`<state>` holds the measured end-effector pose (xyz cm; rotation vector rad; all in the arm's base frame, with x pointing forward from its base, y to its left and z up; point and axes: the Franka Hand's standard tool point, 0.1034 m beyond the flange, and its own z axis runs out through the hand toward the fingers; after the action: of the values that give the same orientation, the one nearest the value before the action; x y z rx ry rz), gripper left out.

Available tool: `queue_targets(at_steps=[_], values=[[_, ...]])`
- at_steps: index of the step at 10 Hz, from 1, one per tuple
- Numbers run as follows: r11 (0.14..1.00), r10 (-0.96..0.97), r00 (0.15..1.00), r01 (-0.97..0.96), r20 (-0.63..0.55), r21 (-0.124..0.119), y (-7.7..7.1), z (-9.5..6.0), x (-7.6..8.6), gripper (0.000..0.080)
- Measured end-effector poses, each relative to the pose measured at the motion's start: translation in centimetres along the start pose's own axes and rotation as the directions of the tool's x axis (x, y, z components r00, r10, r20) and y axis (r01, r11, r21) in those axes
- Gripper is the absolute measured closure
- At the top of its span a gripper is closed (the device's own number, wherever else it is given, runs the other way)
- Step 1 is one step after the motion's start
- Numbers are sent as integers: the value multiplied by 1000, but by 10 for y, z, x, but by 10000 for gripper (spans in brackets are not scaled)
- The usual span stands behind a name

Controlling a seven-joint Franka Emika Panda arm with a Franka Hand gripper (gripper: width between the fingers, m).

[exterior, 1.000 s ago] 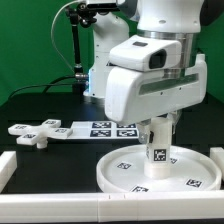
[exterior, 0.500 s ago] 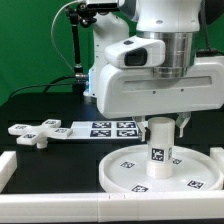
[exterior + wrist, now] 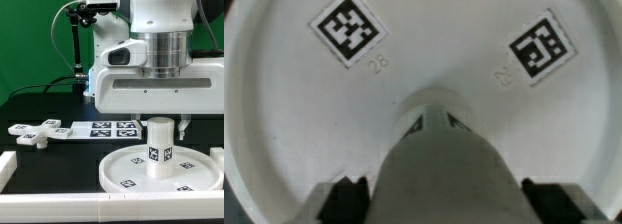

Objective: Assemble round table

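Pinching the short cylinder leg (image 3: 159,152) upright, the gripper (image 3: 160,127) holds it at the centre of the rimmed round disc (image 3: 108,172), probably to screw it in, while the cross-shaped foot (image 3: 32,132) lies well apart, beyond the disc's rim toward the exterior view's left.

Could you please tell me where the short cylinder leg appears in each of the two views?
Exterior view: the cylinder leg stands upright on the round disc, low, toward the exterior view's right.
Wrist view: the cylinder leg fills the middle, seen from above.
Shared landmark: the round disc beneath it.
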<state>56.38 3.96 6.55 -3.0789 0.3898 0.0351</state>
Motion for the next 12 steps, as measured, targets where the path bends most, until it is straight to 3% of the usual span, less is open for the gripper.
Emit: queue_targets(at_steps=[2,4,5,6,8,9,12], values=[[974,226,974,-226,4,8,-1,0,0,390],[970,241,970,-241,5,8,-1,0,0,390],[971,241,971,-241,5,8,-1,1,-1,220],[971,241,971,-241,5,8,-1,1,-1,167],[997,83,997,-83,9,6,2,-6,-6,153],[999,-33,999,33,12,13,12,-12,-14,153],[997,-74,997,74,7,18,45,-29,-22,151]])
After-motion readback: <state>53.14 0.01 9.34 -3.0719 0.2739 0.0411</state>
